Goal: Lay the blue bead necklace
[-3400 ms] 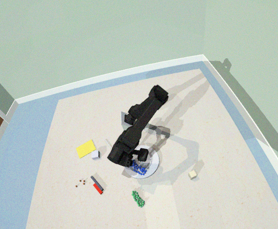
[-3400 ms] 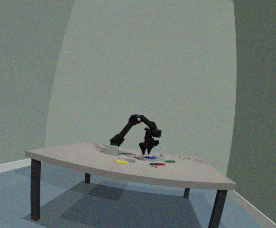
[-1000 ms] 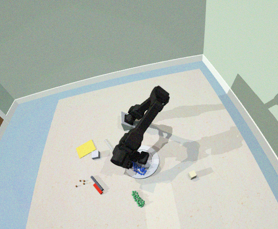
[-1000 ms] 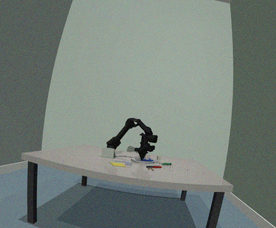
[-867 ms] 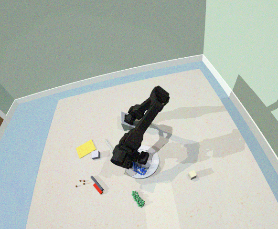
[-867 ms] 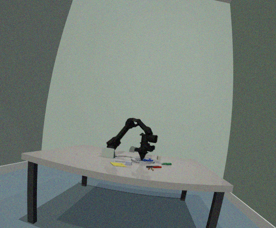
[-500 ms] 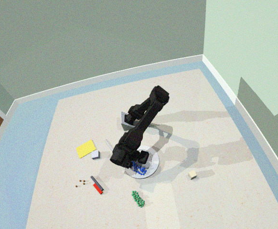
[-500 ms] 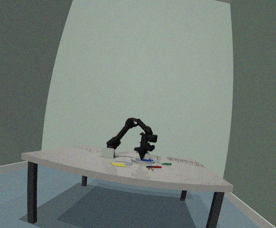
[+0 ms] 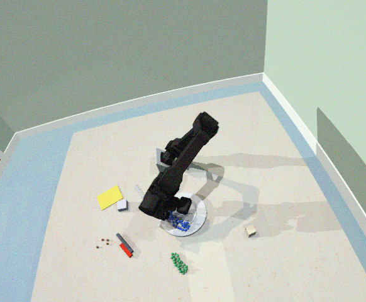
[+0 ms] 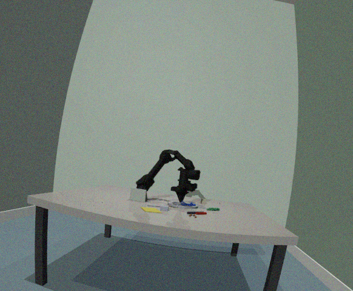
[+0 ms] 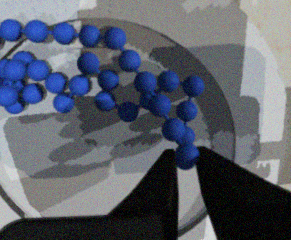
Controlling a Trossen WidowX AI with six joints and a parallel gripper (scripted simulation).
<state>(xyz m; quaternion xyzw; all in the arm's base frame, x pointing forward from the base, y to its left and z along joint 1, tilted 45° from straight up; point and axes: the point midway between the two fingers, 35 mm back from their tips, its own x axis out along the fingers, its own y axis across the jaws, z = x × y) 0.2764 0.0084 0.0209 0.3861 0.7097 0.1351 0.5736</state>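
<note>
The jaws are clamped on an end bead of the blue necklace [image 9: 181,224] [image 10: 189,204] [image 11: 160,105], probably for guiding it grooveward. Beyond them, the rest bunches over the board [image 9: 202,216] [image 10: 171,205] [image 11: 224,115].

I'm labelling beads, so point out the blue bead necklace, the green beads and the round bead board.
Blue bead necklace [image 9: 185,224] [image 10: 188,204] [image 11: 159,104]: top, exterior, wrist; beads.
Green beads [image 9: 178,263] [image 10: 213,209]: top, exterior; middle beads.
Round bead board [image 9: 202,213] [image 11: 224,117]: top, wrist; rim.

The top view looks steeply down on the bench [image 9: 274,260] [image 10: 170,227] from high up; the exterior view faces it side-on from well back; the wrist view peers closely past the tool [image 11: 187,152]. All share the board [image 9: 200,216] [image 10: 172,205] [image 11: 222,117].
</note>
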